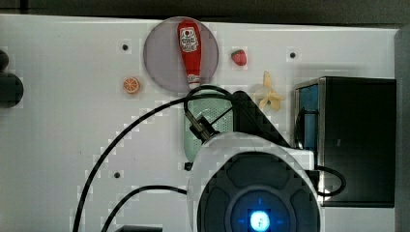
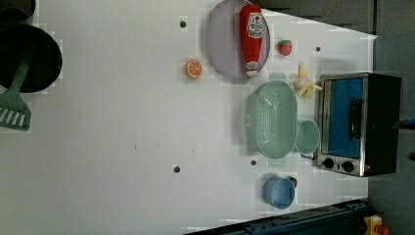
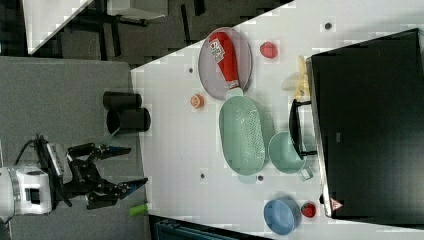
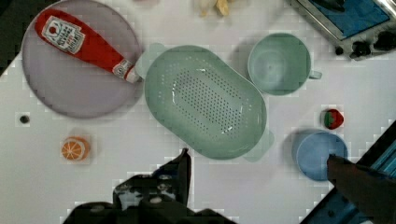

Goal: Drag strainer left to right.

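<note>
The strainer [image 2: 271, 120] is a pale mint-green oblong colander with small holes. It lies on the white table between the grey-lilac plate [image 2: 222, 46] and the round mint-green mug [image 2: 307, 138]. The wrist view shows the strainer [image 4: 205, 100] whole, from well above. My gripper [image 4: 259, 163] is open and holds nothing, with its dark fingers [image 4: 183, 168] spread on the strainer's near side. In the right view the gripper [image 3: 134, 166] hangs open, off towards the right view's left. In the top view my arm [image 1: 256, 193] covers part of the strainer [image 1: 193, 137].
A red ketchup bottle [image 2: 251, 36] lies on the plate. An orange slice [image 2: 194, 69], strawberry [image 2: 284, 47] and banana [image 2: 303, 83] lie nearby. A toaster oven [image 2: 357, 125] stands beyond the mug. A blue cup [image 2: 279, 192], black pan [image 2: 24, 56] and green spatula [image 2: 14, 107] sit further off.
</note>
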{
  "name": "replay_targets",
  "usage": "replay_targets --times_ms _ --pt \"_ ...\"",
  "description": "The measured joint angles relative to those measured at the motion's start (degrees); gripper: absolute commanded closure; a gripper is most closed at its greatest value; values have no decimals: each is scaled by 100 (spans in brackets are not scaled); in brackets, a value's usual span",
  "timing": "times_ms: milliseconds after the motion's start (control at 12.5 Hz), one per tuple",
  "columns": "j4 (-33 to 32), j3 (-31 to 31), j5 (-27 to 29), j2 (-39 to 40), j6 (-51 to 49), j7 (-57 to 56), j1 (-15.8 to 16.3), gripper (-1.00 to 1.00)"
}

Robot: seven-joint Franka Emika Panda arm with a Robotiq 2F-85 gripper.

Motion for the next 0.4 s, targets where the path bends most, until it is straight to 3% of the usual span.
replay_targets --times_ms 400 --pt "-11 -30 48 94 -255 -165 -64 -100"
